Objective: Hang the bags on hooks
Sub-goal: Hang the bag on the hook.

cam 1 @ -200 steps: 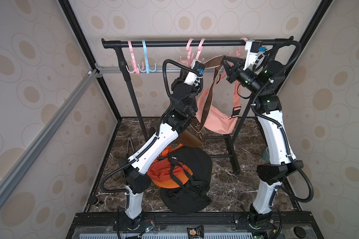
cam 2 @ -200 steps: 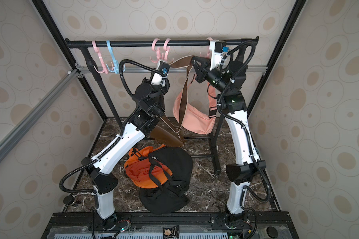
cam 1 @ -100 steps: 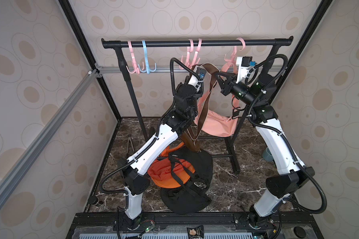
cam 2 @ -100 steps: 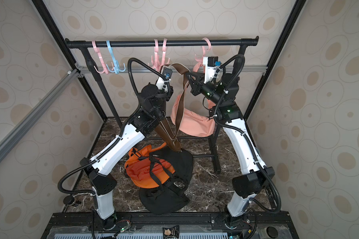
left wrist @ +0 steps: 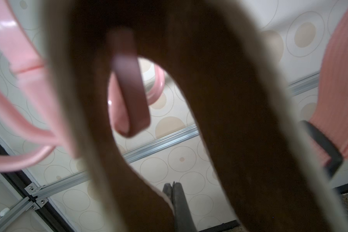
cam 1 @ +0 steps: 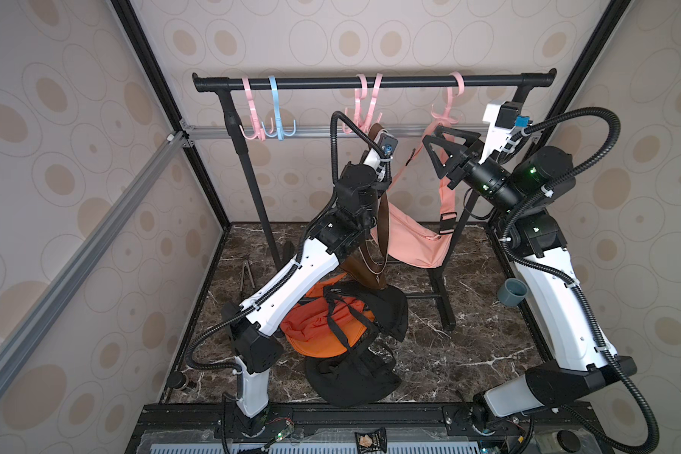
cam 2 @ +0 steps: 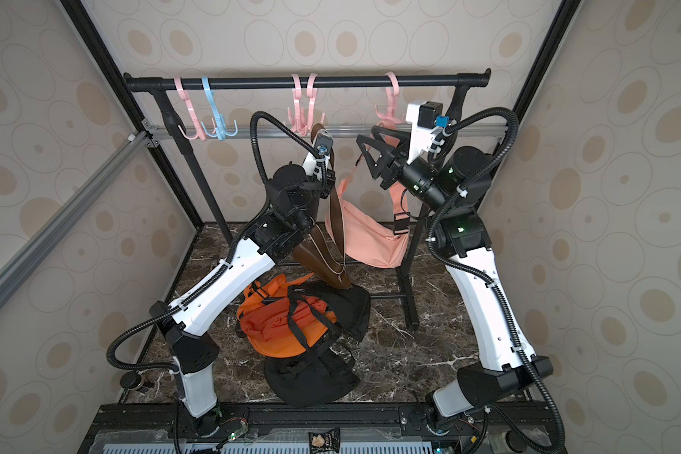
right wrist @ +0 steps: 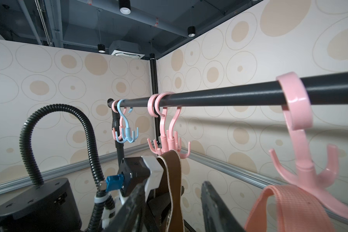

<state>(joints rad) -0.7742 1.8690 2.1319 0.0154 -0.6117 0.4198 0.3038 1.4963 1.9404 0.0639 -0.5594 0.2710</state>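
A brown bag (cam 1: 364, 271) (cam 2: 319, 259) hangs by its strap (left wrist: 239, 120) from my left gripper (left wrist: 173, 185), which is shut on the strap's edge. The strap's top (cam 1: 375, 131) sits just under the middle pair of pink hooks (cam 1: 364, 114). A pink prong (left wrist: 129, 96) shows inside the strap's loop; I cannot tell whether the strap rests on it. A pink bag (cam 1: 413, 243) (cam 2: 370, 239) hangs by its strap (right wrist: 285, 209) on the right pink hook (right wrist: 309, 170) (cam 1: 447, 112). My right gripper (cam 1: 433, 133) (right wrist: 173, 186) is open beside that strap, holding nothing.
The hooks hang from the rack's black bar (cam 1: 370, 81), with a pink and a blue hook (cam 1: 276, 118) at its left end. An orange bag (cam 1: 323, 322) and a black bag (cam 1: 354, 377) lie on the marble floor. A grey cup (cam 1: 512, 293) sits by the right arm.
My right gripper has opened, let go of the pink strap and drawn back from the bar; the pink bag now hangs on the right hook. The left arm shifted slightly with the brown bag.
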